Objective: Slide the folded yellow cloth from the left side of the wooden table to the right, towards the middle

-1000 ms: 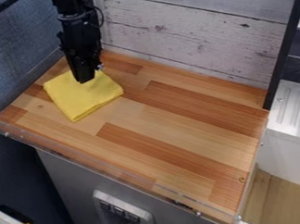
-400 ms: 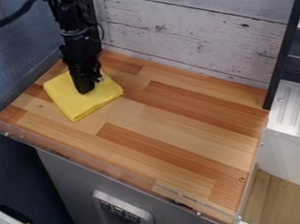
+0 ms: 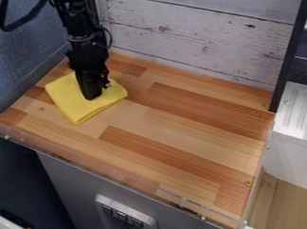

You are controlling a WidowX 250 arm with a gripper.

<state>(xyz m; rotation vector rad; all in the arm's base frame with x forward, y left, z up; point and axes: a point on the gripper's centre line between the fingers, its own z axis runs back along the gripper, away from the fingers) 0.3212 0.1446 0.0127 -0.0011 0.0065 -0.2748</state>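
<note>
- Panel (image 3: pixel 66 181) of grey metal stands below the counter's near edge.
- Striped brown wooden countertop (image 3: pixel 182 129) lies above it.
- Folded yellow cloth (image 3: pixel 72 102) rests toward the countertop's far left.
- Black metal gripper (image 3: pixel 92 96) points down at the cloth — jaw spacing cannot be told.
- Whitewashed plank wall (image 3: pixel 192 44) rises behind.

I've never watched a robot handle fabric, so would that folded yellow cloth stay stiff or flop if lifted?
The folded yellow cloth would probably flop, since it looks like thin, soft fabric. It may also unfold, as its layers seem simply laid over each other.
</note>
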